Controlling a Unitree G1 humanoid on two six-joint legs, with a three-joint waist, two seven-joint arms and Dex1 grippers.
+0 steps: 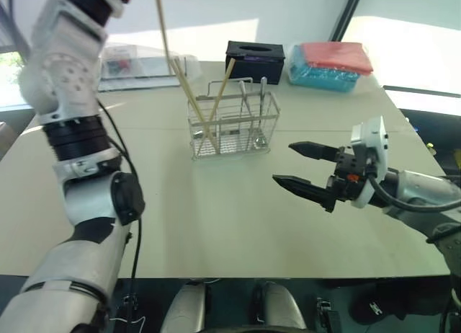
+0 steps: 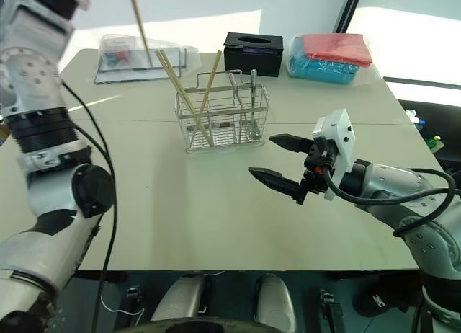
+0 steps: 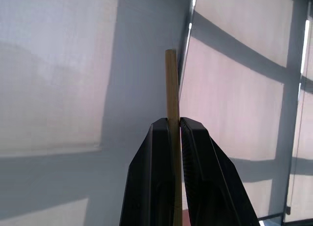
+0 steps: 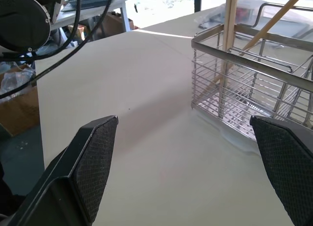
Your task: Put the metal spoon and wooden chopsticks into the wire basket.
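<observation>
Over the tan table (image 1: 238, 225), the wire basket (image 1: 234, 127) sits near the far side with 3 wooden chopsticks (image 1: 204, 109) already leaning in its left end and the metal spoon (image 1: 263, 106) standing upright in the right end, next to what looks like another bit of cutlery (hard to tell what). The left gripper (image 3: 172, 125) is up high, pinched tight on 1 more chopstick (image 1: 163, 30), which hangs down and to the right toward the basket's left end; its lower tip looks like it's above or just behind the basket's rim, can't say which. The right gripper (image 1: 306, 171) hovers well above the table just right of the basket, its jaws spread wide with nothing in them. So the job looks nearly finished, only this last stick to drop. The best way to do it is probably to line the lower tip up over the left compartment, bring it down until the tip is well inside the wires, and only then let go, otherwise the long stick could tip out or knock the leaning ones. The black tissue box (image 1: 254, 59) and red-and-blue pack (image 1: 331, 65) behind aren't in the way.
</observation>
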